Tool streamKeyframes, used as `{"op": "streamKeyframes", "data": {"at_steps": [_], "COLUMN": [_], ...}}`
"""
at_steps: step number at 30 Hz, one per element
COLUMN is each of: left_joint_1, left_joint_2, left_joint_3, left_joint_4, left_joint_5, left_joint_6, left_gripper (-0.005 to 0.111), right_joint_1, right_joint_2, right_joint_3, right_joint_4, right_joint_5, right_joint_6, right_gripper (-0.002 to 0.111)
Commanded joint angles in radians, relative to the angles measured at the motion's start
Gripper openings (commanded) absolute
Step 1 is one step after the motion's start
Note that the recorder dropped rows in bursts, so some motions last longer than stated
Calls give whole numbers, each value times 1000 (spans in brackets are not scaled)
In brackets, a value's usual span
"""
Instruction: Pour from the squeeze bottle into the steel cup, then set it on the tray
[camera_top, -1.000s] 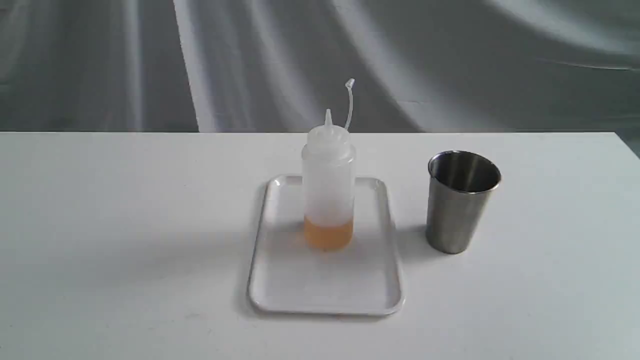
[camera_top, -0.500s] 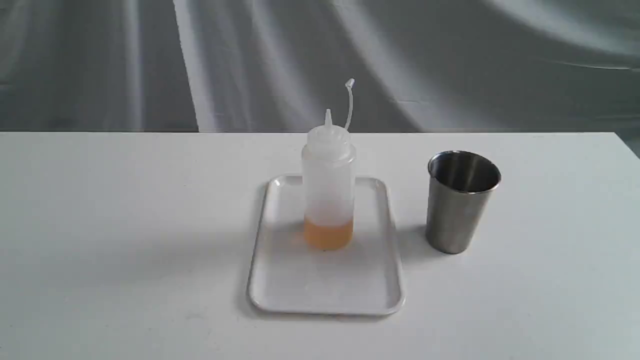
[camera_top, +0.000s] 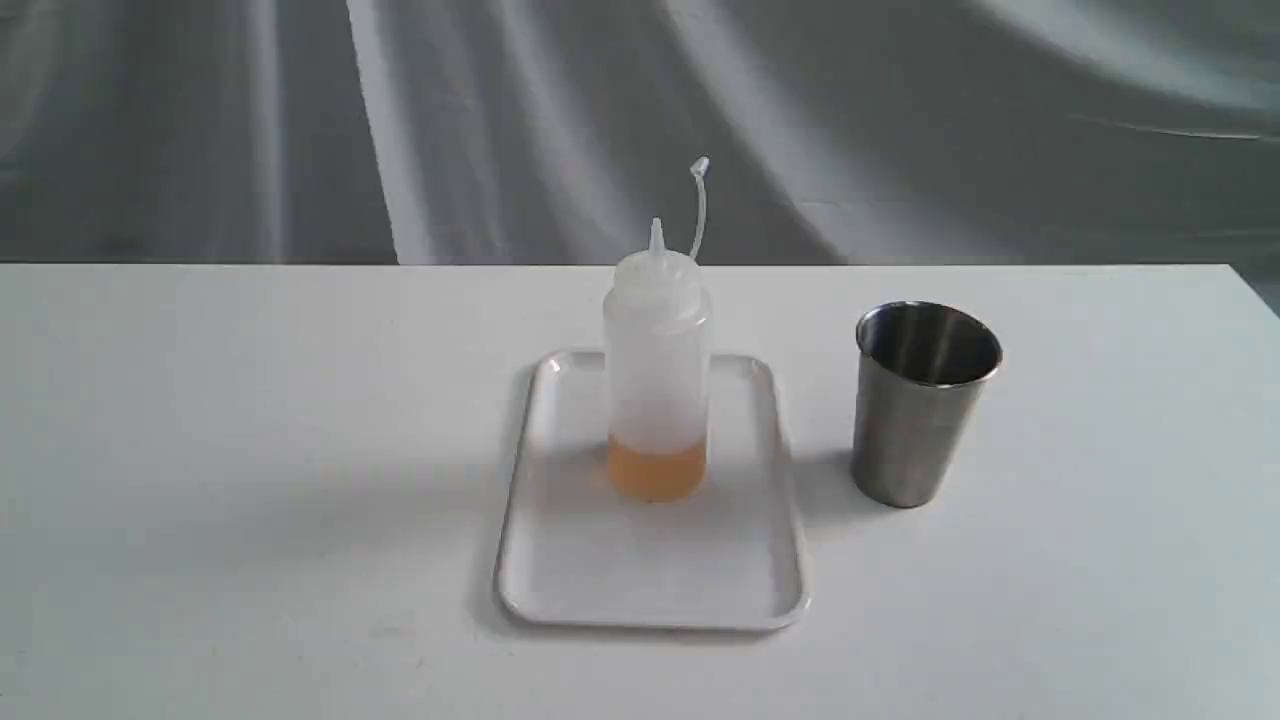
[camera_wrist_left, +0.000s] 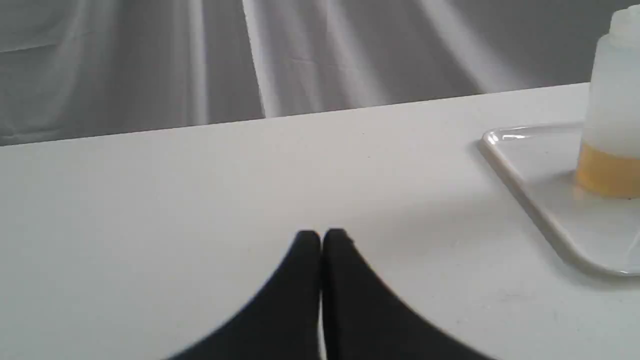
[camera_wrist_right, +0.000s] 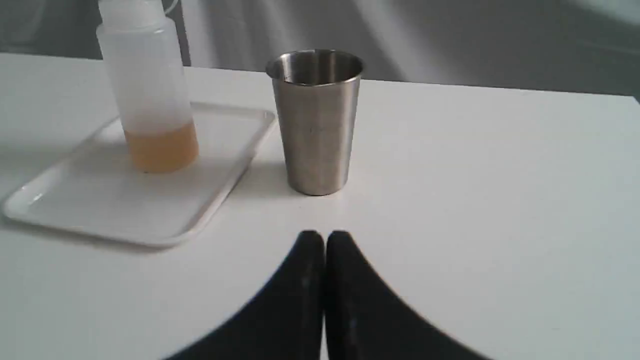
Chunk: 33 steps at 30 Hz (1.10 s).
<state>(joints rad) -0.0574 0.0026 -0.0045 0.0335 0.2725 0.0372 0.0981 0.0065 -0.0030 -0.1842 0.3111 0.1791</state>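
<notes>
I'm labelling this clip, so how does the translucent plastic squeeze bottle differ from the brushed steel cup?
The translucent whitish plastic squeeze bottle is taller than the brushed stainless steel cup. The bottle stands on the flat white tray; the cup stands on the white table beside it. The bottle shows amber liquid through its wall; the cup is opaque and open-topped. Both stand upright.

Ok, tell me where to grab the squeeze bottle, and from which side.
Grip the translucent plastic squeeze bottle around its straight cylindrical middle, left claw level, probably from the left: it stands upright on the white tray, its cone nozzle tapers, and the brushed steel cup stands to its right, so keep that side free for tipping.
</notes>
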Motion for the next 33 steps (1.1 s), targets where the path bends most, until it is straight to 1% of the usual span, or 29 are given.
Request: {"op": "streamKeyframes", "data": {"at_steps": [1,33], "left_joint_1": [-6,-6], "left_joint_2": [-3,-3], "left_joint_3": [4,4], "left_joint_4": [-1,-1], "left_joint_5": [-7,-7], "left_joint_6": [-1,-4], "left_gripper": [0,0], "right_joint_1": [-7,-7], "right_joint_2": [-6,-6], "right_joint_3": [3,3], "right_joint_4": [-11,5], "right_joint_5": [3,3], "right_joint_6": [-61,-56], "right_gripper": [0,0]}}
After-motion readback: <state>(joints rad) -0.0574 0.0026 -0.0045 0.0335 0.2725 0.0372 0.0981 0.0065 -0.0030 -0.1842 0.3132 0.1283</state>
